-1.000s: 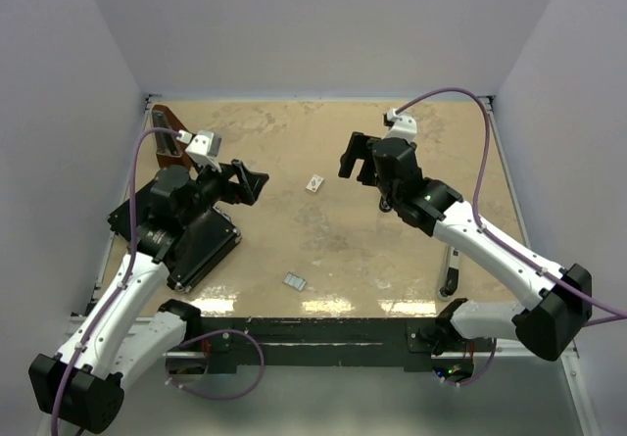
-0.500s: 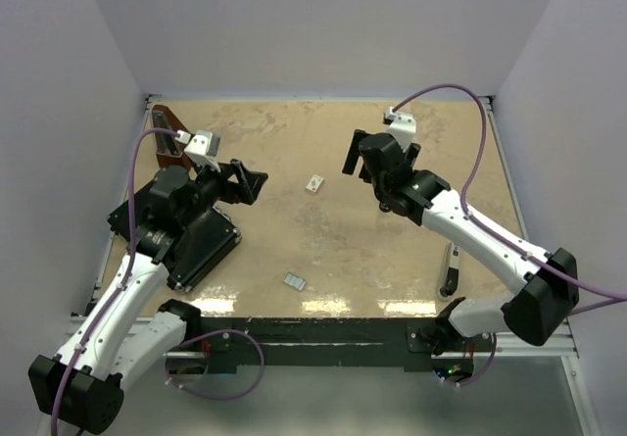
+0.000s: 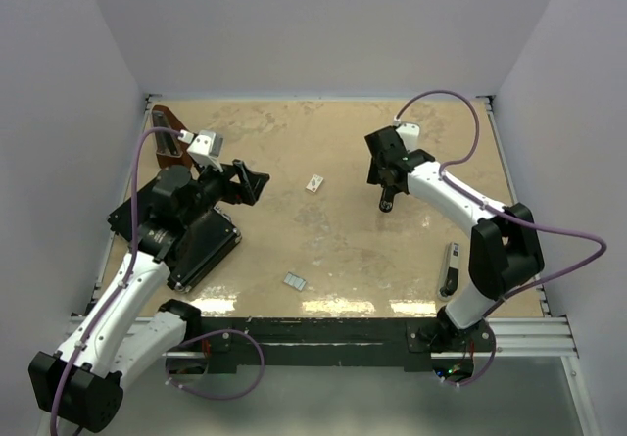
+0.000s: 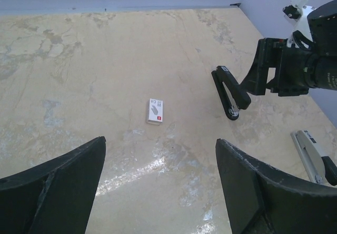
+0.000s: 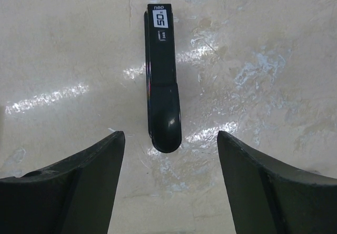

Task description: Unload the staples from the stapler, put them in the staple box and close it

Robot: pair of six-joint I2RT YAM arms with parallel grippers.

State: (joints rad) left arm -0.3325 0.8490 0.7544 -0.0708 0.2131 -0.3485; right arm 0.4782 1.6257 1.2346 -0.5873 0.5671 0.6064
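Note:
There are two staplers. The black one point(image 5: 162, 87) lies on the table, and its rounded end reaches in between the fingertips of my right gripper point(image 5: 169, 139), which stands open above it without touching. The same stapler point(image 3: 388, 198) and right gripper point(image 3: 385, 167) show right of centre from above. The other stapler, grey-white with a black end, lies at the near right. A small grey strip of staples point(image 3: 295, 281) lies near the front edge. My left gripper point(image 4: 159, 141) is open and empty, facing a small white piece with a red mark point(image 4: 155, 111).
A flat black box point(image 3: 196, 245) sits under my left arm. A brown wedge-shaped object point(image 3: 168, 125) stands in the far left corner. Pale walls close the table on three sides.
My right gripper has swung right and turned to point down over the black stapler, and its arm has folded back. The left arm has not moved.

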